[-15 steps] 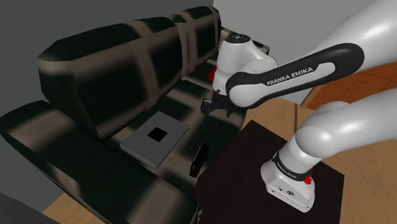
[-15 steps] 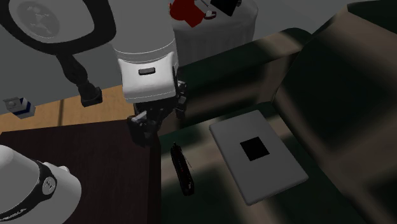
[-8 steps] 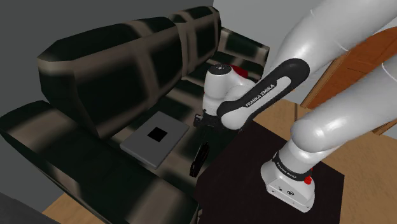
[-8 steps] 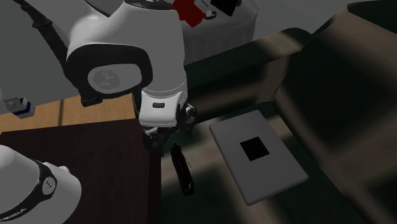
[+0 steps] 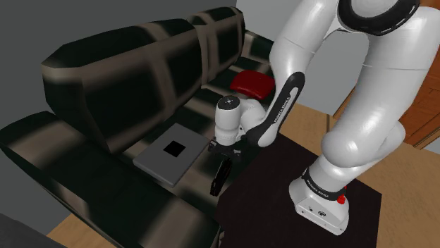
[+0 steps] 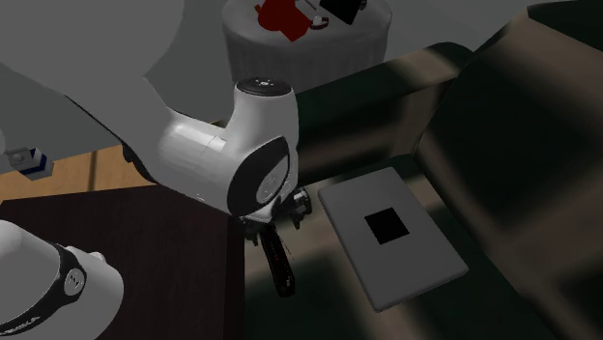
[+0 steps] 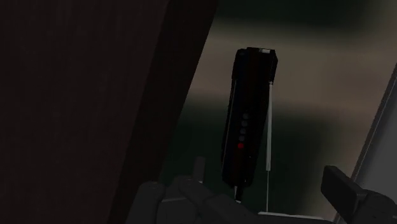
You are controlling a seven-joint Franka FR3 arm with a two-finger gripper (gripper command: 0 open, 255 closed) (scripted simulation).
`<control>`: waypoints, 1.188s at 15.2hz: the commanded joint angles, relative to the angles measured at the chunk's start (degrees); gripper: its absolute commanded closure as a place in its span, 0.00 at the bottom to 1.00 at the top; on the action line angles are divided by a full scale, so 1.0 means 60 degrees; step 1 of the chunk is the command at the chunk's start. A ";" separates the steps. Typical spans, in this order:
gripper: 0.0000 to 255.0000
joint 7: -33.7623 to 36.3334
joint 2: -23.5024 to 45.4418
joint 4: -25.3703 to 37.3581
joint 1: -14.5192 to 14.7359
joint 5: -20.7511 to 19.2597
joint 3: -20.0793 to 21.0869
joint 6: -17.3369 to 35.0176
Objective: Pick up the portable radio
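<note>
The portable radio (image 5: pixel 222 176) is a slim black bar with a thin antenna and a row of small buttons. It lies flat on the dark sofa seat (image 5: pixel 141 190), close to the edge of the dark stand (image 5: pixel 282 176). My gripper (image 5: pixel 224 152) hangs low just over the radio's far end. In the second exterior view the gripper (image 6: pixel 274 225) sits right above the radio (image 6: pixel 281 265). In the wrist view the radio (image 7: pixel 248 114) stretches away from the gripper (image 7: pixel 267 183). The fingers (image 7: pixel 340 185) stand apart, open, and nothing is clasped.
A flat grey slab with a black square (image 5: pixel 171 151) lies on the seat beside the radio (image 6: pixel 391 232). The sofa backrest (image 5: pixel 141 77) rises behind. A red object (image 5: pixel 252 82) rests on a round side table (image 6: pixel 329 43) past the sofa's end.
The arm has folded down and the gripper has dropped from above the seat to just over the radio. The radio and the grey slab have not moved.
</note>
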 commanded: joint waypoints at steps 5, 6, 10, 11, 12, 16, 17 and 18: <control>0.00 0.1965 0.1344 0.0746 0.1205 -0.1984 -0.1446 0.0262; 0.00 0.2168 0.1518 0.0848 0.1337 -0.2225 -0.1613 0.0308; 1.00 0.2473 0.1790 0.1018 0.1532 -0.2579 -0.1848 0.0370; 1.00 0.2476 0.1793 0.1018 0.1531 -0.2591 -0.1857 0.0375; 1.00 0.2471 0.1793 0.1019 0.1527 -0.2594 -0.1861 0.0377; 1.00 0.2467 0.1790 0.1017 0.1525 -0.2588 -0.1857 0.0375; 1.00 0.2471 0.1792 0.1017 0.1526 -0.2595 -0.1862 0.0378; 1.00 0.2471 0.1793 0.1019 0.1527 -0.2594 -0.1861 0.0377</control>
